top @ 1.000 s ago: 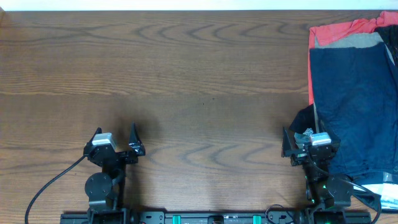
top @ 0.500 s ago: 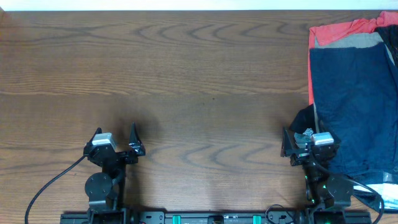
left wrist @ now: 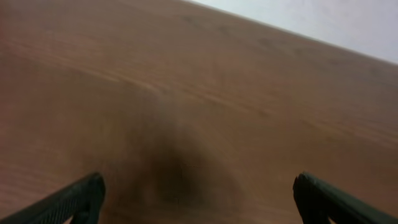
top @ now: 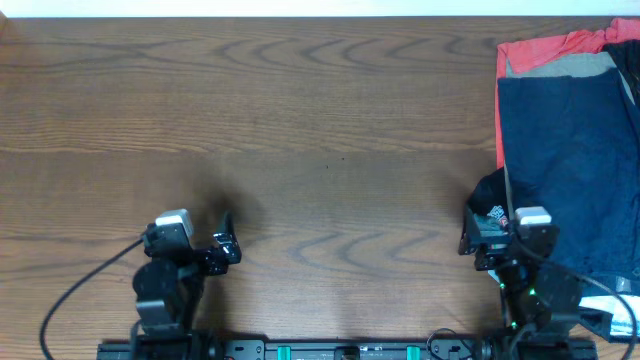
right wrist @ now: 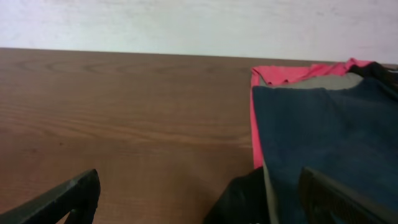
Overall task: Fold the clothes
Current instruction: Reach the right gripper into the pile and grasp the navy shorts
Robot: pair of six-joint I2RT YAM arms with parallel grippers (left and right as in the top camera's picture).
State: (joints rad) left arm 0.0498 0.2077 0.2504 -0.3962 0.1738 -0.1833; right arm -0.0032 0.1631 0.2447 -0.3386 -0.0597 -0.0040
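**Navy clothes lie spread at the bench's right edge, both claws released**

The brown wooden bench (top: 300,120) fills the overhead view. At its far right side lie the clothes (top: 570,170), a dark navy garment spread flat and wrinkled on top of a khaki-grey garment (top: 565,66) and a red garment (top: 540,48), whose edges show beyond its far end. A dark bunched fold at its left edge sits just beside the right claw (right wrist: 199,180), whose fingers stand wide apart, gripping nothing. The left claw (left wrist: 198,186) hangs over bare wood, well apart from the clothes, likewise spread and empty.
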